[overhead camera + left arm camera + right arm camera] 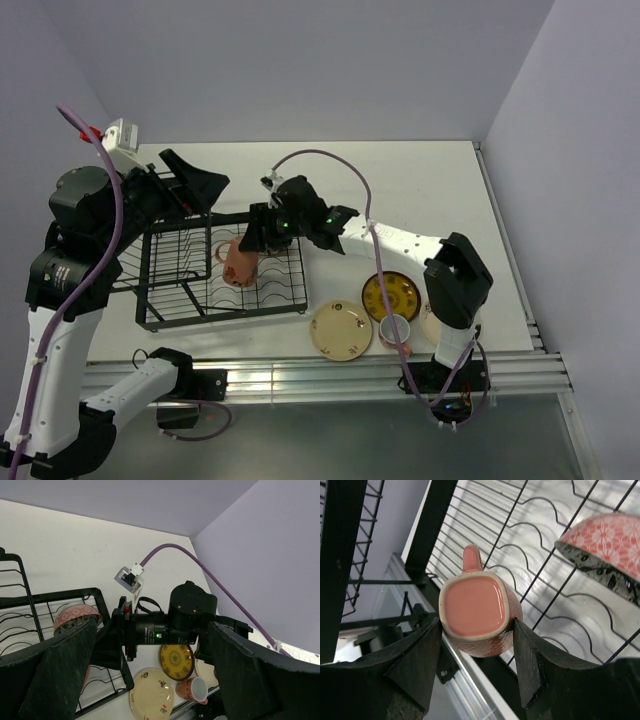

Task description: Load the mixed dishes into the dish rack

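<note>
White table [420,180], right gripper [476,647] holding mug [474,605] over dish rack [225,313]

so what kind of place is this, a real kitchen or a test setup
Most likely a robot test cell, not a kitchen: a white table boxed in by blank lavender walls, left arm and right arm bolted to an aluminium rail, and a mug gripped over a dish rack.

Left claw [151,635] spread, bowl [76,615] in rack [60,594]
</note>
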